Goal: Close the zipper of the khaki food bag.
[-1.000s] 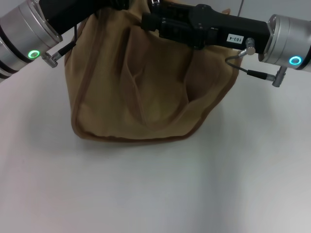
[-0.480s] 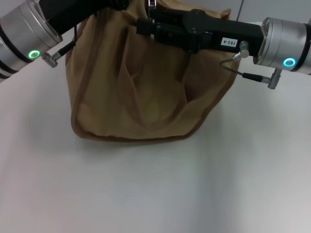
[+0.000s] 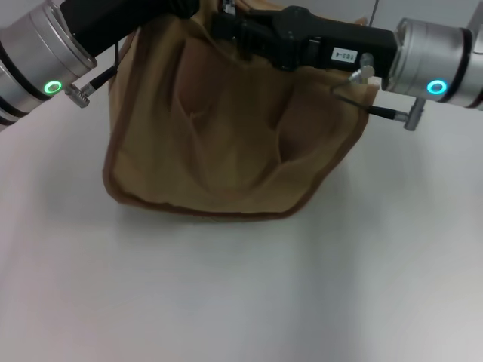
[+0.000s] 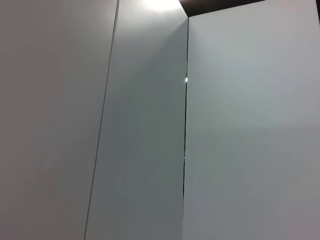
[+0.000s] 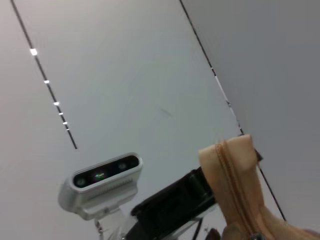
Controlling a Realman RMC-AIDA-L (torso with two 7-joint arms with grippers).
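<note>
Sliding left along the khaki food bag (image 3: pixel 226 143), the right gripper (image 3: pixel 226 19) has advanced.

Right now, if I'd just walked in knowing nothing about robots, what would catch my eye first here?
Probably the khaki food bag, a slouchy tan tote standing on the white table, filling the middle of the head view. Two black-and-silver arms with glowing rings reach over its top from either side; the right claw sits at the bag's upper edge. In the right wrist view, a strip of the zipper sticks up against the pale wall.
</note>
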